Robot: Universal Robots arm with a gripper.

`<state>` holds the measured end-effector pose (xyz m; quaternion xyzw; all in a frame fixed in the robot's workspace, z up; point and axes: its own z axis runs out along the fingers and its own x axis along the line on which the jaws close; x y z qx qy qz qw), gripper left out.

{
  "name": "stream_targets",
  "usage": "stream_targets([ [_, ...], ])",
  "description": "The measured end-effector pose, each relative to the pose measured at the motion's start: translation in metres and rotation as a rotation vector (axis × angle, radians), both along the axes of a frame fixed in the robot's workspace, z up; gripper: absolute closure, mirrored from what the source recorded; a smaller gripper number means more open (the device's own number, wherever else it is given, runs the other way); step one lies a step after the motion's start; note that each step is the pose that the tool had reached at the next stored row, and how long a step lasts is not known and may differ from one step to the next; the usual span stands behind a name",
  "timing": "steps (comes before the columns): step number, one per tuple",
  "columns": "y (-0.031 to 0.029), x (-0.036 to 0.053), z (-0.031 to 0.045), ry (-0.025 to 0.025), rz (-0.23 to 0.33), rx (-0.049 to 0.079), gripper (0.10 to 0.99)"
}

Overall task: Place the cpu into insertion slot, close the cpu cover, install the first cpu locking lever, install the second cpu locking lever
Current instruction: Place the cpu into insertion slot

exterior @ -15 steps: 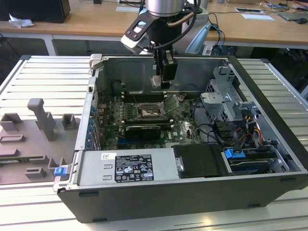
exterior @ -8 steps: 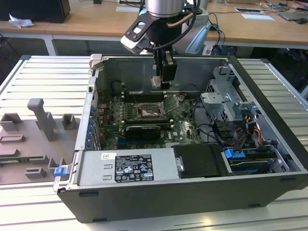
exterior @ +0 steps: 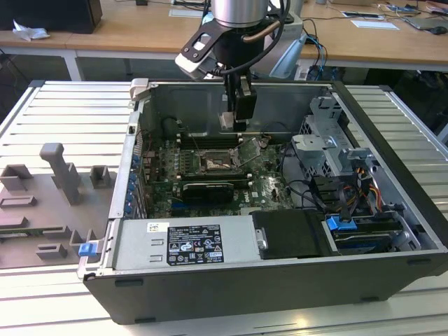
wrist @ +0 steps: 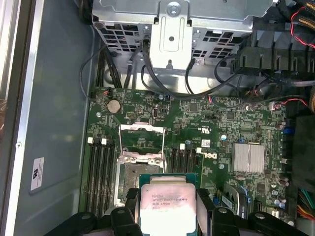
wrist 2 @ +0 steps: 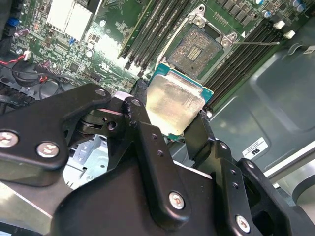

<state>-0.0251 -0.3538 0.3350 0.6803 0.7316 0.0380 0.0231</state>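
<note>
My gripper hangs inside the open computer case, shut on the cpu. In both wrist views the chip shows its dull silver top, pinched at two opposite edges by the black fingers. The insertion slot lies below on the green board, a dark square socket with nothing in it. The cpu is above it and partly over its edge, not touching. The cpu cover is swung open beside the socket. A thin locking lever sticks out sideways.
Long black memory slots flank the socket. A metal drive cage with cables fills the exterior view's right of the case, and a power supply lies along its front. Grey fixtures stand on the table at the exterior view's left.
</note>
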Motion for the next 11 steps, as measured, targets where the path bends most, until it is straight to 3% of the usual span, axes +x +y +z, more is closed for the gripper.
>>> stream_targets([
  [11, 0.0, 0.0, -0.0047, 0.0003, -0.026, 0.0, 0.545],
])
